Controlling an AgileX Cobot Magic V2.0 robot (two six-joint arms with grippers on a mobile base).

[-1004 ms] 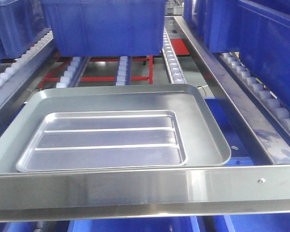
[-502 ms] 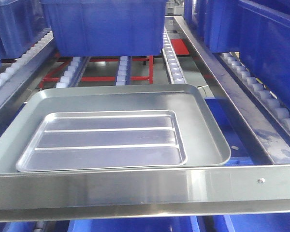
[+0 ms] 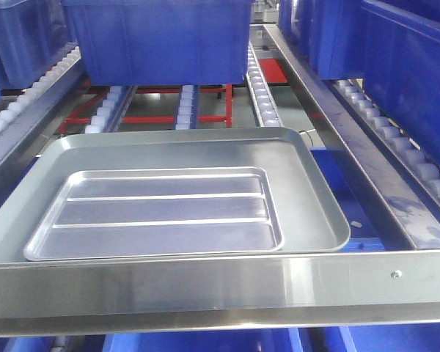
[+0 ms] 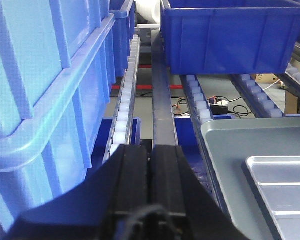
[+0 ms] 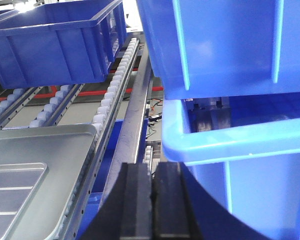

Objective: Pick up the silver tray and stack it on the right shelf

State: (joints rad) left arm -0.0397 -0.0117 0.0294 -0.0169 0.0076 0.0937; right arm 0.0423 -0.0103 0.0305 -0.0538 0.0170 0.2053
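Silver tray (image 3: 158, 213): ridged floor, sits on shelf rollers, just behind front lip.
Right shelf (image 3: 279, 282): shiny front lip across foreground; roller rails (image 3: 262, 92) slope up behind.
Blue bin (image 3: 158, 40): on rollers, behind tray, apart from them.
Left gripper (image 4: 151, 167): black fingers pressed together, nothing between; left of tray, over a rail.
Right gripper (image 5: 151, 192): fingers together, empty; right of tray, beside stacked blue bins (image 5: 230, 100).
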